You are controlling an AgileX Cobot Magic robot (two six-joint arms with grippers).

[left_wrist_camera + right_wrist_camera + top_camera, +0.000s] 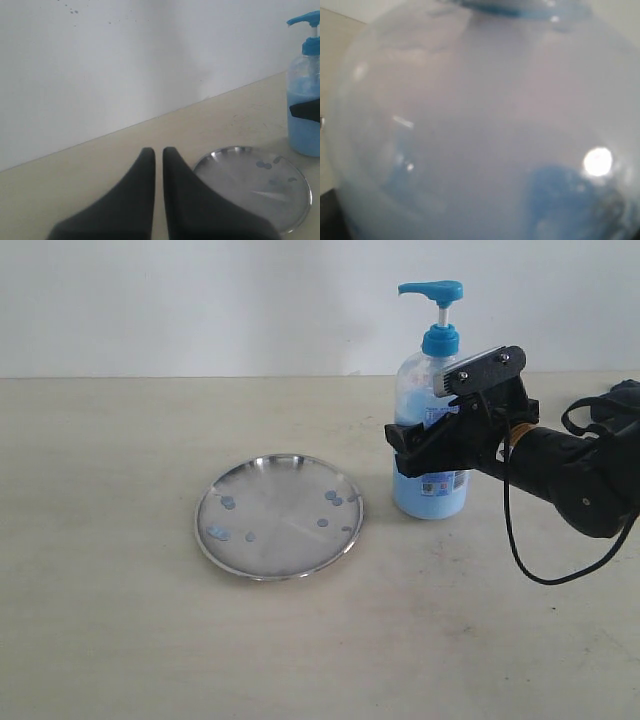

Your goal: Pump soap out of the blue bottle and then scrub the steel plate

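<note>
Grip: right gripper (425, 448) clamped mid-body on blue bottle (430, 498) (slick, bottom-heavy, I'd judge); left gripper (158, 155) pinched together

Showed a plain white wall (200, 300) behind a pale beige tabletop (110, 650) (faintly scuffed and stained), lit softly and evenly.

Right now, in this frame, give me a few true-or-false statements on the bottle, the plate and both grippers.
The blue bottle stands upright beside the steel plate. True.
The right gripper presses the pump head. False: it straddles the bottle's body, and the pump head is untouched.
The left gripper holds a sponge. False: it is shut and empty.
The plate carries bluish drops. True.
</note>
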